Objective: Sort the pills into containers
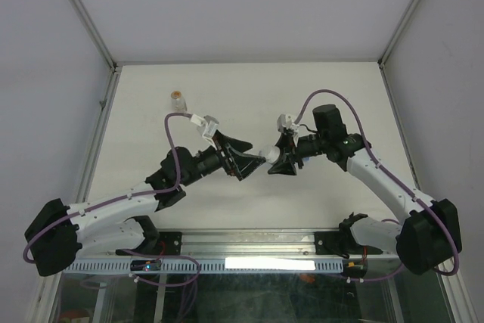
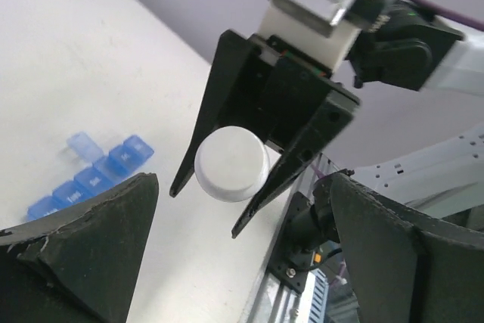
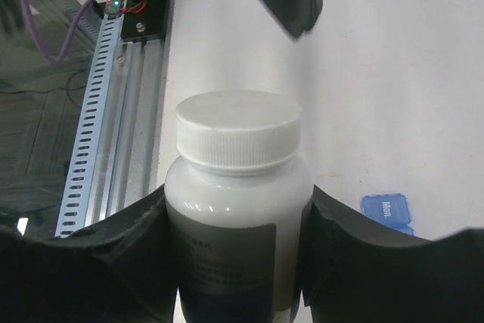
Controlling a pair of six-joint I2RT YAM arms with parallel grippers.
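My right gripper [image 3: 238,196] is shut on a white pill bottle [image 3: 236,209] with a white ribbed screw cap [image 3: 238,130], holding it off the table. In the top view the right gripper [image 1: 275,158] points the bottle [image 1: 270,155] at my left gripper [image 1: 247,161]. The left gripper [image 2: 242,183] is open wide and empty, and the cap [image 2: 231,164] faces it a short way off. The blue pill-organiser strip [image 2: 91,179] lies on the table under the grippers, and one end of it shows in the right wrist view [image 3: 387,208]. No loose pills show.
A small clear bottle with tan-orange contents [image 1: 178,100] stands at the back left of the white table [image 1: 340,104]. A metal rail [image 1: 249,246] runs along the near edge. Frame posts [image 1: 98,119] bound the sides.
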